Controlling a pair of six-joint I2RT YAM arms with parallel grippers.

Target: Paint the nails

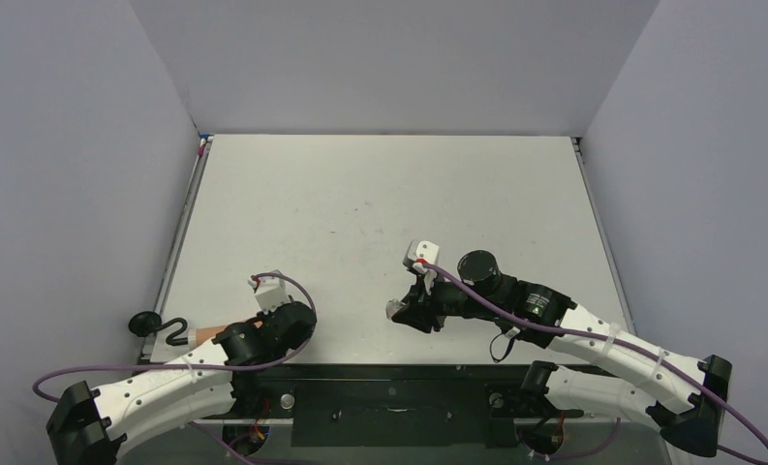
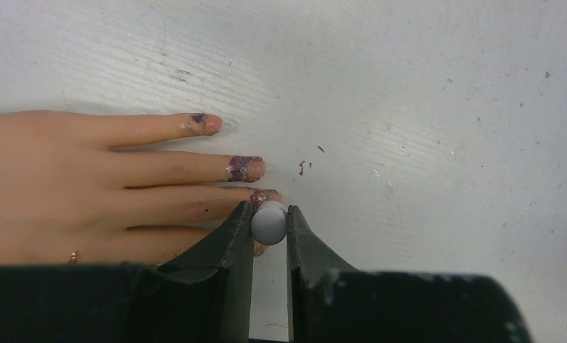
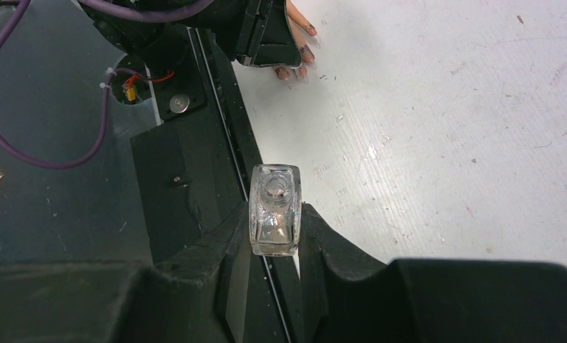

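left gripper [image 2: 269,214]: left wrist view, lower centre, jaws clamped on a round white cap [image 2: 269,224] at the fingertips of a fake hand [image 2: 58,186]. nails [image 2: 244,168]: centre-left, smeared purple; tiny, rigid, probably slick. hand likely light and apt to slide, so touch with the brush tip only and steady at the palm. right gripper [image 3: 274,218]: right wrist view, centre, pinching an uncapped clear bottle [image 3: 274,187]; glass, fragile. top external view: hand at lower left, beside the left arm.
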